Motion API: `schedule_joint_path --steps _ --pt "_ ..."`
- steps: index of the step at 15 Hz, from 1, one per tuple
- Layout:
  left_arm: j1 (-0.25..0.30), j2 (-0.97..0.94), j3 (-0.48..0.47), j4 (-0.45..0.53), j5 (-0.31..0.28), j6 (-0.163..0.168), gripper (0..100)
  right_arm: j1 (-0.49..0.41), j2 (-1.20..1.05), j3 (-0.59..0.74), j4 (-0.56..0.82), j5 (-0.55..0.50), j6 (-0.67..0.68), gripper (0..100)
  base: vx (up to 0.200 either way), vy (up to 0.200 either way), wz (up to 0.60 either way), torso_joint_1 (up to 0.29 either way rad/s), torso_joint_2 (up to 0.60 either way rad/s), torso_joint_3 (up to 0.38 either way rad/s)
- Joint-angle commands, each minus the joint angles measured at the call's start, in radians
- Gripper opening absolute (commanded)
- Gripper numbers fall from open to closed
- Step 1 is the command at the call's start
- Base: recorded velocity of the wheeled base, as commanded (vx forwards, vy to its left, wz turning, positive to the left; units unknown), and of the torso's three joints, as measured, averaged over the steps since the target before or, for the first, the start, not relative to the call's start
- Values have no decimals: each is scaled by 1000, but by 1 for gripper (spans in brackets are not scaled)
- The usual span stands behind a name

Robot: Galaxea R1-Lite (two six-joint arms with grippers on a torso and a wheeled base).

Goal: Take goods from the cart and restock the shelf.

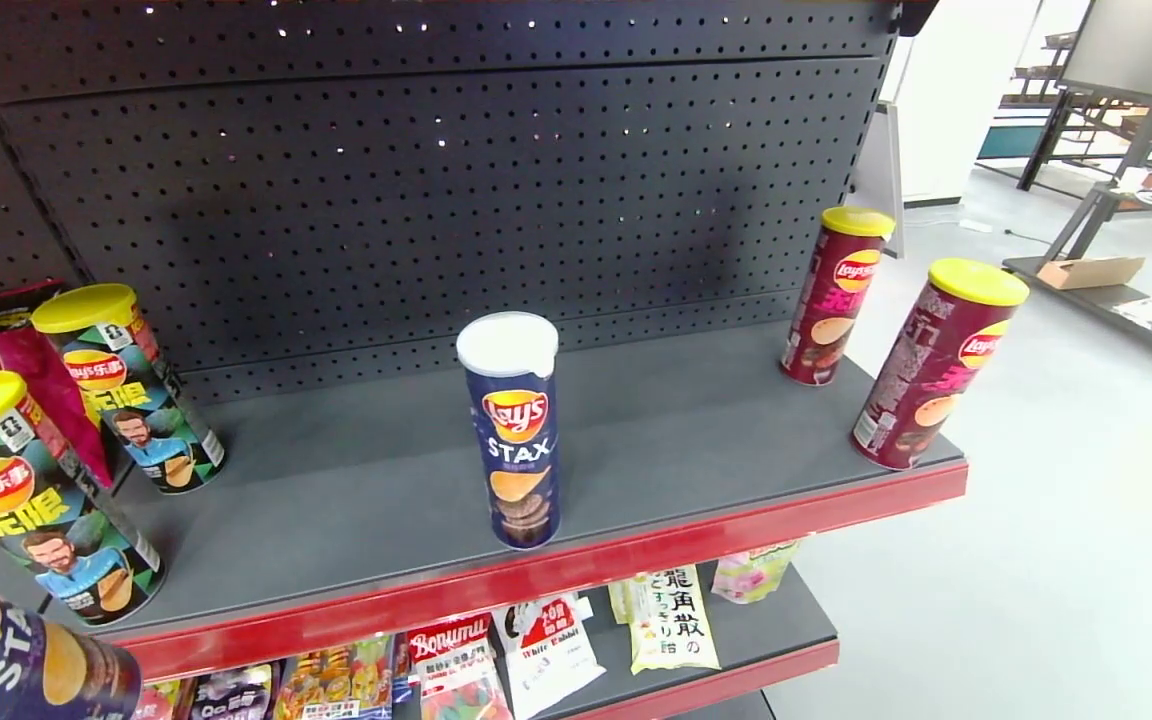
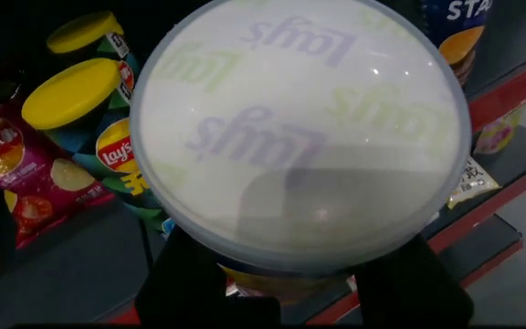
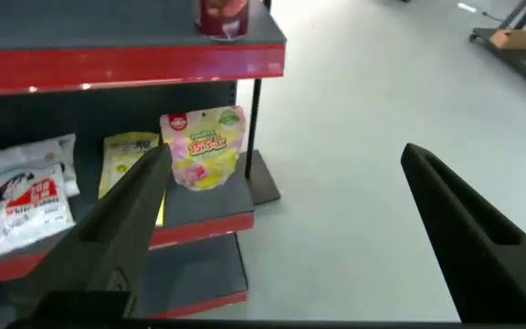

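From the head view, the shelf (image 1: 336,490) is sorted by flavour. The green cans (image 1: 131,385) stand at the left end and the maroon cans (image 1: 836,295) at the right. One blue can (image 1: 521,430) stands upright in the middle, near the front lip. The bare stretch on either side of it looks like the slot for more of its kind. At the bottom-left corner a matching one, the held can (image 1: 16,665), sits tilted, below and in front of the lip, not yet on the shelf.

In the left wrist view, its white lid (image 2: 299,137) faces the camera. The left gripper (image 2: 290,288) has a dark finger on each side of the body just under the lid, closed on it. I'd say the side grip is meant to leave the base free to set down flat.

In the right wrist view, the right gripper (image 3: 290,238) has its fingers spread wide with nothing between them. It hangs low near the lower shelf's packets (image 3: 204,146), likely parked clear of the working arm.
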Motion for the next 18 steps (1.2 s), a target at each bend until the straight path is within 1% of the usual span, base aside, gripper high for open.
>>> schedule_joint_path --steps 1,2,3,5,6,8,9,10,12,14,15,16,17,18 --pt "0 88 -10 -54 -37 -15 0 0 -43 15 -11 -56 55 100 0 0 0 0 0 0" --pt "0 115 -10 -86 -57 -18 0 1 -43 15 -15 -100 55 100 0 0 0 0 0 0" --pt "0 140 -11 -101 -73 -21 0 1 -43 16 -15 -91 56 100 0 0 0 0 0 0" --pt "0 175 -11 -121 -119 -44 0 1 -43 15 -13 -36 59 100 0 0 0 0 0 0" --pt "0 198 -11 -130 -138 -54 0 1 -43 15 -13 -33 50 100 0 0 0 0 0 0" --pt "-1 218 -13 -150 -147 -57 0 0 -43 4 -28 -36 24 100 0 0 0 0 0 0" --pt "-1 241 -11 -170 -167 -66 0 1 -43 -11 -35 -34 20 100 0 0 0 0 0 0" --pt "-1 269 -13 -186 -189 -75 0 1 -43 27 -35 -36 23 100 0 0 0 0 0 0" --pt "-1 306 -11 -215 -215 -81 0 4 -43 9 1 27 49 100 0 0 0 0 0 0" --pt "-18 327 -11 -239 -238 -89 0 18 -54 20 -18 125 40 100 0 0 0 0 0 0" --pt "-27 338 -10 -250 -239 -98 0 21 -60 20 -19 114 44 100 0 0 0 0 0 0" --pt "-37 342 -11 -253 -239 -100 0 23 -60 20 -18 99 43 100 0 0 0 0 0 0" --pt "-63 365 -10 -267 -239 -100 0 24 -61 24 -21 47 84 100 0 0 0 0 0 0" --pt "-72 373 -10 -278 -239 -100 0 24 -61 24 1 22 124 100 0 0 0 0 0 0"
